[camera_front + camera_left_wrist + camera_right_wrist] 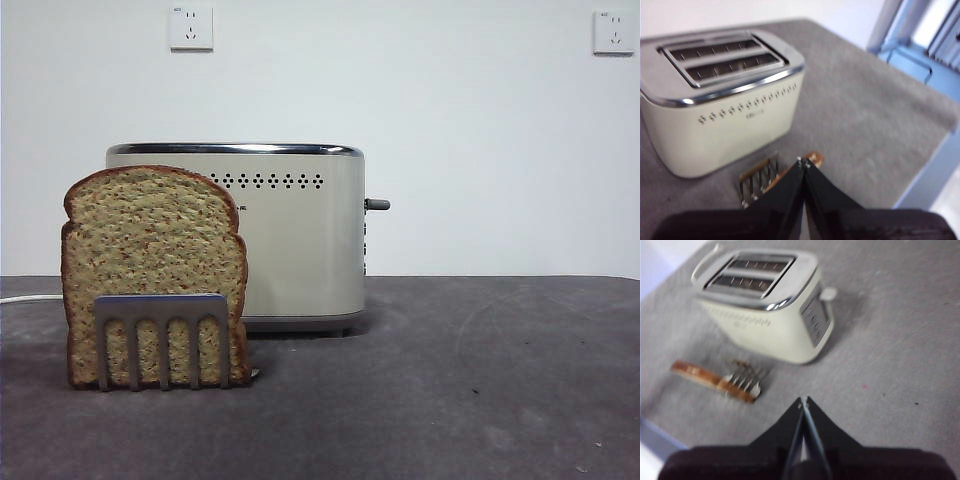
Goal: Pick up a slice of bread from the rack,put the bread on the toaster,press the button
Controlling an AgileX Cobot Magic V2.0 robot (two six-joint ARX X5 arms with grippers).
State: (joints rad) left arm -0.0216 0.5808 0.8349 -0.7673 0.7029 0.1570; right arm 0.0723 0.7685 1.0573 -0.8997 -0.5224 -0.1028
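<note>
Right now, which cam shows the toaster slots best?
Left wrist view: both slots seen from above, large, empty. Right wrist view shows them too, smaller and blurrier. Front view shows only the toaster's side and chrome rim.

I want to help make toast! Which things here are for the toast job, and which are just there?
For the job: slice of bread, rack, toaster, button, left gripper, right gripper.

Just there: wall sockets, white cable, table.

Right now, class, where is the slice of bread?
In the front view, the slice of bread stands upright in the rack, left of centre, in front of the toaster.
</note>
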